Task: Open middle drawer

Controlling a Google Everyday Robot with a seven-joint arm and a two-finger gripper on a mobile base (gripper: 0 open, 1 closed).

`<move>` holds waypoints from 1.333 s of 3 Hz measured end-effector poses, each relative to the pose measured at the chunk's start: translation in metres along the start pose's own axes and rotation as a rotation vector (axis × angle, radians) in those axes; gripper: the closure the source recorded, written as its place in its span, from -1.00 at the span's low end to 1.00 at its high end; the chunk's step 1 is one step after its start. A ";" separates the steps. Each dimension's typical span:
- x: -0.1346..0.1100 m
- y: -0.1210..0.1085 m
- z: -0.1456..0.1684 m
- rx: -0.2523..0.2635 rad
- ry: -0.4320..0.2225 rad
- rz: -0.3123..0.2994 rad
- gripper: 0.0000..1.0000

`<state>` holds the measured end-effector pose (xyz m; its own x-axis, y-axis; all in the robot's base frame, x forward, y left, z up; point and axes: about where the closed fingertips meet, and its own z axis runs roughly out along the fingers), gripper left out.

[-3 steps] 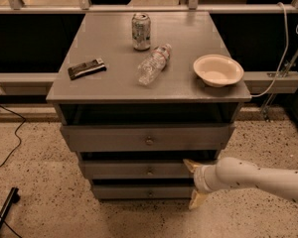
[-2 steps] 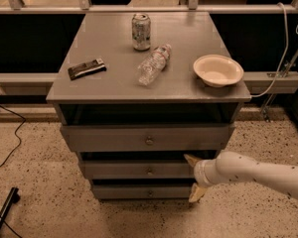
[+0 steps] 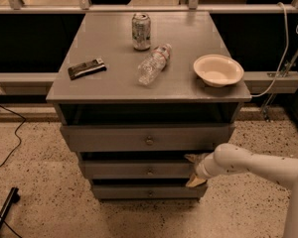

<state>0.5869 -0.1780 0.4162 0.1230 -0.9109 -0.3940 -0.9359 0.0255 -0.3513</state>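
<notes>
where middle drawer (image 3: 134, 169) front ends at right, gripper (image 3: 193, 170) straddles it, fingers (image 3: 195, 181) spread apart above and below.

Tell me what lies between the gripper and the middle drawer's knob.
Only bare grey drawer front. In the camera view the gripper sits at the right end of the middle drawer, with nothing between it and the knob.
</notes>
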 end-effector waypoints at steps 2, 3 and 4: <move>-0.004 0.012 0.003 -0.009 -0.017 0.017 -0.10; -0.015 0.035 -0.013 -0.001 -0.038 0.017 -0.02; -0.028 0.058 -0.030 -0.002 -0.057 0.014 0.06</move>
<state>0.5194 -0.1637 0.4324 0.1281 -0.8854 -0.4467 -0.9385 0.0374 -0.3432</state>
